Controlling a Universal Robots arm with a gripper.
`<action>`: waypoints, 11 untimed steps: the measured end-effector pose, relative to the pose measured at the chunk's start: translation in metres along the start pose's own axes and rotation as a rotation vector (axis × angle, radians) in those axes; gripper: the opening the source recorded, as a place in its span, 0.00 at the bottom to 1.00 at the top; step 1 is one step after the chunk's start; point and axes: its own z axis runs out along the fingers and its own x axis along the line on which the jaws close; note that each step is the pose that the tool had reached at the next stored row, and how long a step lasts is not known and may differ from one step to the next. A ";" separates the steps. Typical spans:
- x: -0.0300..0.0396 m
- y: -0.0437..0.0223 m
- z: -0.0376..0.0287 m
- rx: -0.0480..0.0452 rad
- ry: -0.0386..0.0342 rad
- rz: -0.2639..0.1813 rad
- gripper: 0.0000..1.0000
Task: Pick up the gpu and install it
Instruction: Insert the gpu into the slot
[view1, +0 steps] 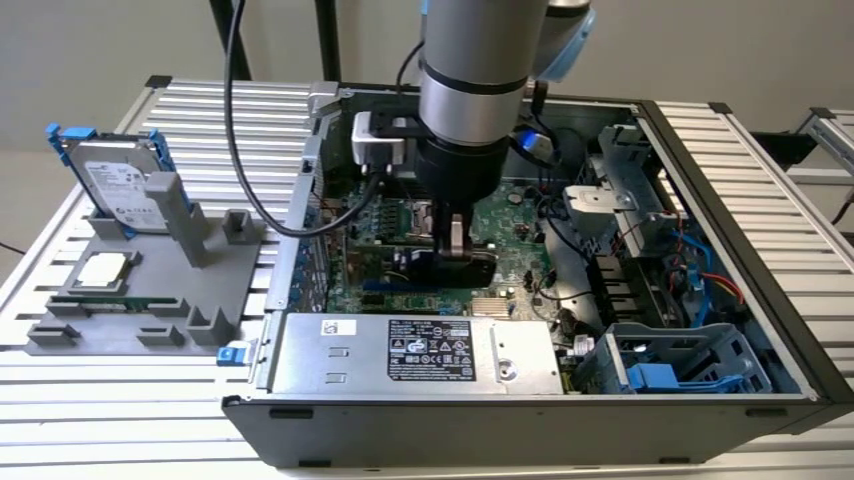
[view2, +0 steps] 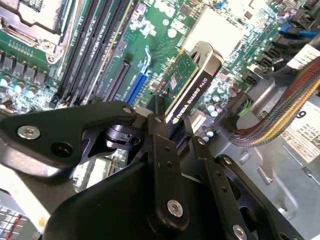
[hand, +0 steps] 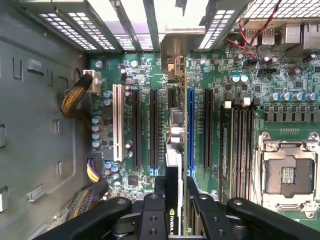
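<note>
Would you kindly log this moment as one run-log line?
gripper: shut on gpu | gpu: edge-on above motherboard, beside blue slot | seated: cannot tell

Open black computer case (view1: 747, 240) lies on its side, giving access from above. The black two-finger gripper (view1: 454, 262) occupies the middle of the bay, clamped on the green circuit-board card with black cooler (view2: 187, 85), edge-on above the long blue expansion slot (hand: 190, 131). The silver power supply box (view1: 414, 352) blocks the near side. Bundled black cables (view1: 574, 240) and a blue-and-grey drive cage (view1: 681, 365) crowd the exterior view's right. Bare green motherboard (hand: 292, 115) remains around the gripper.
</note>
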 end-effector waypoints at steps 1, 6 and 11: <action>-0.0014 0.0006 0.0002 0.0000 0.0000 0.000 0.00; -0.0061 0.0040 0.0021 0.0000 0.0000 0.002 0.00; -0.0082 0.0098 0.0044 -0.0002 -0.0011 0.006 0.00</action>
